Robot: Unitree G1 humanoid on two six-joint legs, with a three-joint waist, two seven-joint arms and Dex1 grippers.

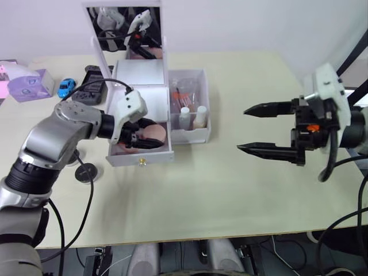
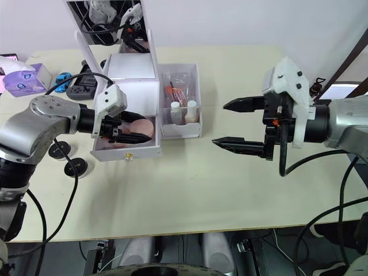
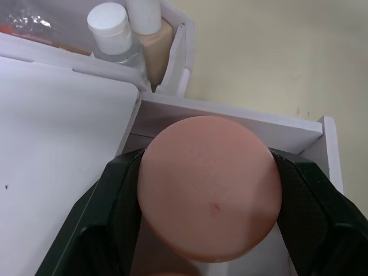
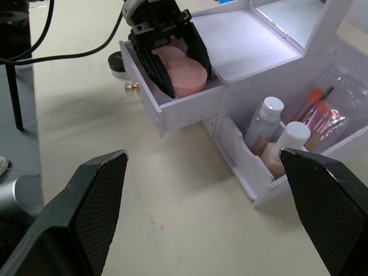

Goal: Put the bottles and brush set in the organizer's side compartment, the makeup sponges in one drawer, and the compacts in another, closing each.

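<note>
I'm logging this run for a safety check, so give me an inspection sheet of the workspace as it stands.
Surface: cream table, bare toward the front.
Job's things: organizer with one drawer pulled open; a pink sponge held over it, a second lies inside. Both bottles and the brush set sit in the side compartment. Two black compacts lie on the table beside the drawer.
Clutter: purple-and-white box, blue toy car, black device.
Grippers: left tool partly open around the sponge; right tool open, apart from the organizer.
Cables: black cable across the table's left.
Surroundings: pale wall.
</note>
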